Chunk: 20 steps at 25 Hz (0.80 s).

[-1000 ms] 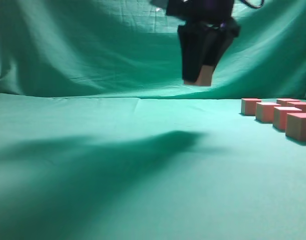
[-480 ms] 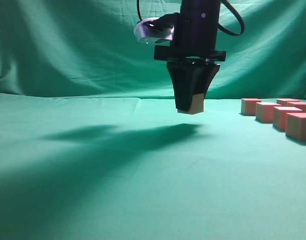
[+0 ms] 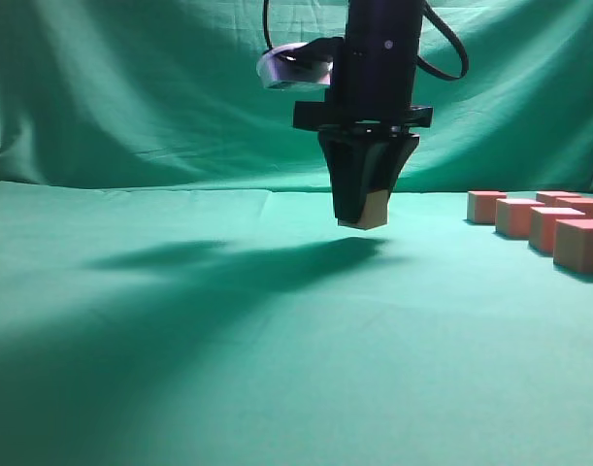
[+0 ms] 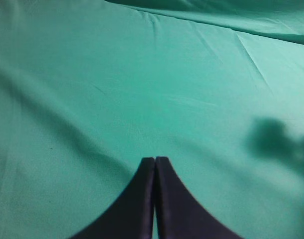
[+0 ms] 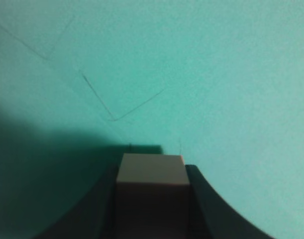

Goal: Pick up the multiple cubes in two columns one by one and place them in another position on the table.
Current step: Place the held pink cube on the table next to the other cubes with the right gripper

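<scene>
jaws of the right gripper point(image 3: 366, 216) stand partly apart, pressed on two opposite sides of one cube point(image 3: 375, 207); the wrist view shows the cube point(image 5: 152, 170) seated squarely between the two dark fingers point(image 5: 204, 199), its lower face pointing at the cloth. jaws of the left gripper point(image 4: 155, 164) meet tip to tip with nothing between them, over bare cloth.

the held cube hangs above the table point(image 3: 180, 388), clear of it, with its shadow just below and to the left. the gripper points straight down from a dark arm. the remaining cubes point(image 3: 543, 224) sit in two rows at the right edge of the exterior view, well apart from the held one; the near end of the rows is cut off by the frame, so their count cannot be told.

judged step: carrying the cube toward a new spot, with lowering and release not yet done.

risks from here:
- release from this height would let the cube drop, bounce or tumble onto a side, since it is not touching the cloth.
- only the lower part of the cube shows below the fingertips, so how deep the hold is cannot be told; a shallow hold could let it slip.
- the cloth is slightly wrinkled, so a cube set on a fold may rest tilted.
- pressing down too far would jam the cube into the cloth and drag it.
</scene>
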### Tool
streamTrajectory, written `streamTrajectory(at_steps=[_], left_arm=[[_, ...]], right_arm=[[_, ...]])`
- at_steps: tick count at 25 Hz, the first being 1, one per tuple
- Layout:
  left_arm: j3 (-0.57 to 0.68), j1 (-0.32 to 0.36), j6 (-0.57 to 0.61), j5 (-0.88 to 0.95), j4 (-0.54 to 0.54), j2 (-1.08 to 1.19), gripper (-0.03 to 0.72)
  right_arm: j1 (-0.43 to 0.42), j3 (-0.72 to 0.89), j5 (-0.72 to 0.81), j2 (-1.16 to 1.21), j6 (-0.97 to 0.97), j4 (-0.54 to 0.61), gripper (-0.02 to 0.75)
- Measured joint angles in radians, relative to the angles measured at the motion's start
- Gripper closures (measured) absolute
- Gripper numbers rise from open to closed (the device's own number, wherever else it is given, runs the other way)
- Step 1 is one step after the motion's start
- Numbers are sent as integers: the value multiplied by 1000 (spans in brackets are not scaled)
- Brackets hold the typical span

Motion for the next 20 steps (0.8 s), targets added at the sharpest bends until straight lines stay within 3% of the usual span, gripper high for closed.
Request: streamTrajectory(at_steps=[16,18,20], left_arm=[[0,0,0,0,0,0,688],[0,0,0,0,0,0,688],[0,0,0,0,0,0,688]], right_arm=[[0,0,10,29,1,0,483],[0,0,10,31,1,0,396],[0,-2,15,31,8,0,250]])
